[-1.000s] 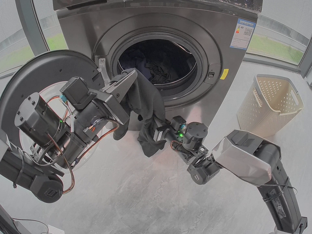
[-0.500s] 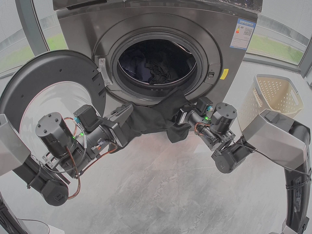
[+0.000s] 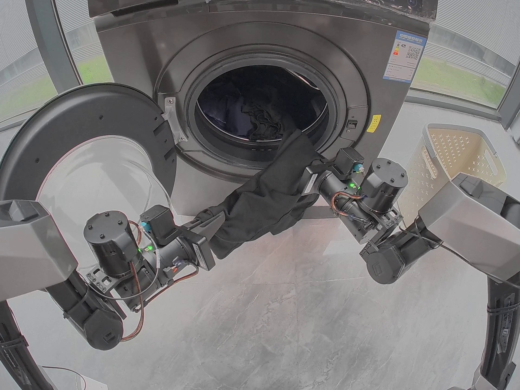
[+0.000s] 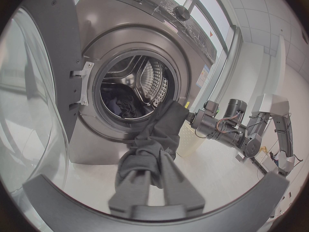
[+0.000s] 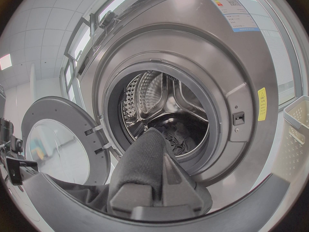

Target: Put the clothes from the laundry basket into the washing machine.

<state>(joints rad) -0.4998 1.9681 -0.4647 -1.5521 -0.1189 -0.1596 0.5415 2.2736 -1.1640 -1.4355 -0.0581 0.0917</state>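
Since a second ago the left arm has dropped from beside the washing machine's mouth to a low spot in front of its open door, the right arm has risen toward the lower right of that mouth, and the dark garment [image 3: 265, 196] that hung bunched between them is now drawn out into a slanting band. Its upper end lies against the lower right rim of the washing machine [image 3: 374, 71] opening, just outside the drum [image 3: 260, 104], and its lower end sags down and away from the machine's front. The right end effector [image 3: 309, 177] is pinched on the upper end, fingers pressed together with cloth folded over them, just in front of the machine's rim. The left end effector [image 3: 212, 222] is clamped on the lower end, with fabric bunched between its fingers, below the machine's mouth and near the hinge side. Inside the drum lie other dark clothes [image 3: 260, 117]. The round door [image 3: 81, 120] stands swung wide to the machine's left. The cream laundry basket [image 3: 455, 169] sits on the pale floor [image 3: 271, 310] to the machine's right, apart from both arms.
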